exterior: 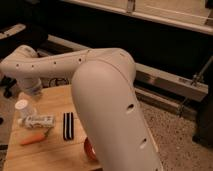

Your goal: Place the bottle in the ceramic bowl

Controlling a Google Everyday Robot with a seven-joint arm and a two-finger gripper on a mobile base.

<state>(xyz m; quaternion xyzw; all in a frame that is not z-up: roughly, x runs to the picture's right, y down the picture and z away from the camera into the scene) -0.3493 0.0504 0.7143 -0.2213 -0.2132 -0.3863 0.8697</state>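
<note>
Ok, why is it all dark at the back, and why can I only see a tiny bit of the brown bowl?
Camera view: light falls on the pale wooden table and the white robot arm, while the room behind is dark. Camera view: the arm's big near part covers most of the glossy reddish-brown ceramic bowl. Camera view: the gripper hangs over the table's far-left edge, dimmer than the arm.

On my feed, the wooden surface point(30, 156) carries an orange carrot-like piece point(34, 140) at front left, a black-and-white striped object point(68, 127) just to its right, and a white cup point(22, 106) upright further back. Speckled floor point(175, 135) lies rightward.
</note>
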